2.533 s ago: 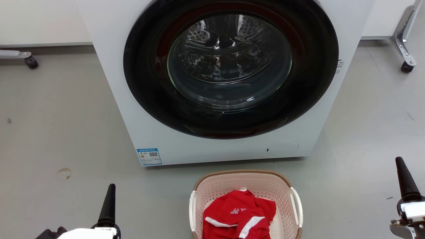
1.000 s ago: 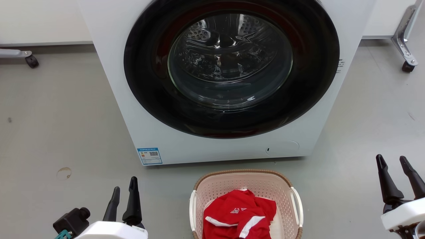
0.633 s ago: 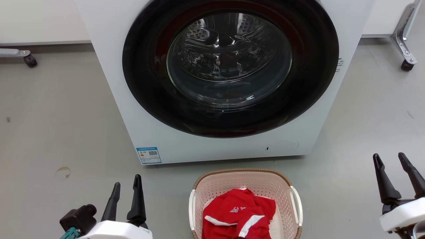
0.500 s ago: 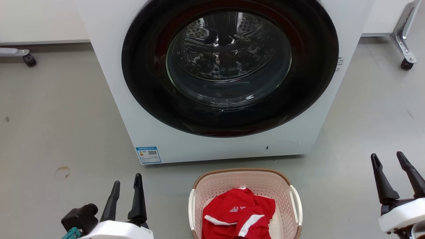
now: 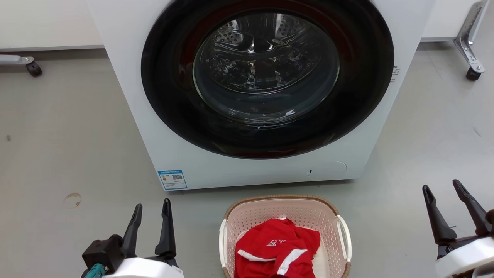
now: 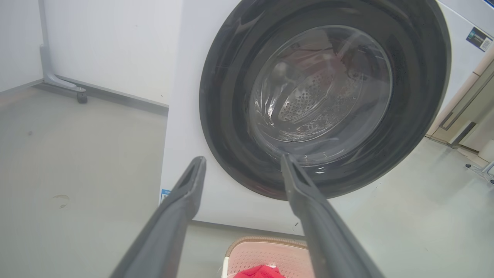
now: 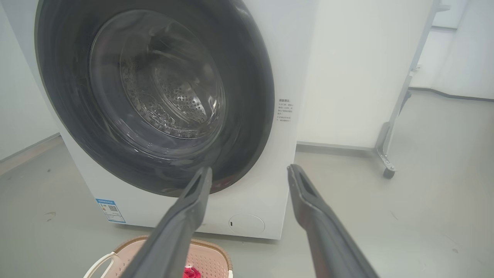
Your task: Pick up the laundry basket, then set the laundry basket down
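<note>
laundry basket (image 5: 281, 198) cut off below

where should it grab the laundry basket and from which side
Probably by its two white side handles: left handle with the left end effector, right handle with the right end effector, each coming in from its own side. The handles bow out as loops from the side walls of the pale pink-beige perforated plastic laundry basket, and both open end effectors flank it.

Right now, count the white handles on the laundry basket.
2, on the laundry basket: one handle on its left, one on its right; its near end is cut off.
</note>
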You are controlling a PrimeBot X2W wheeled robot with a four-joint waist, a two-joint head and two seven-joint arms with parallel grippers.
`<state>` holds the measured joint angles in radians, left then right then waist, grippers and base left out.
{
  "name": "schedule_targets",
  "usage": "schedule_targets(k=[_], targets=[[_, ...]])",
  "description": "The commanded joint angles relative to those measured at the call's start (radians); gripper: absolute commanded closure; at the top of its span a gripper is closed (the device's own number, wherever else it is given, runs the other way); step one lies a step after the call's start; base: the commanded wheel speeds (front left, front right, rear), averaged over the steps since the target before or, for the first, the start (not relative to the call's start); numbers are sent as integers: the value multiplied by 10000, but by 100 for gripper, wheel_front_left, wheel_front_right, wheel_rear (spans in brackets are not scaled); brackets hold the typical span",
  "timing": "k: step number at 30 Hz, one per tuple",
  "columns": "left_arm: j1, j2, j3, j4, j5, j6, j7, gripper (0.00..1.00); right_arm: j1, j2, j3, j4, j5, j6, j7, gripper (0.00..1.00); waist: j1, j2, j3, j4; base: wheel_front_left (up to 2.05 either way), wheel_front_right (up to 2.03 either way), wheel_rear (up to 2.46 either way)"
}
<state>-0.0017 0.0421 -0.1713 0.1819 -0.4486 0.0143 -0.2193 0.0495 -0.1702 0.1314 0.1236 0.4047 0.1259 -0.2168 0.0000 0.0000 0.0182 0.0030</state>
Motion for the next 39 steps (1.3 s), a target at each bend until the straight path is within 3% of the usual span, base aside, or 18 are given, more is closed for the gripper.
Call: schedule_targets(k=[1, 9, 39], targets=[[-179, 68, 185, -329, 389, 115, -202, 0, -170, -415, 230, -329, -354, 45, -227, 0, 0, 0, 2, -7, 0, 0, 0], [-192, 81, 11, -406, 1164, 213, -425, 0, -138, -493, 280, -384, -992, 48, -450, 0, 0, 0, 58, -18, 0, 0, 0], [-399, 81, -152, -476, 1083, 315, -425, 0, -329, -409, 169, -338, -588, 48, -450, 0, 0, 0, 542, 54, 0, 0, 0]])
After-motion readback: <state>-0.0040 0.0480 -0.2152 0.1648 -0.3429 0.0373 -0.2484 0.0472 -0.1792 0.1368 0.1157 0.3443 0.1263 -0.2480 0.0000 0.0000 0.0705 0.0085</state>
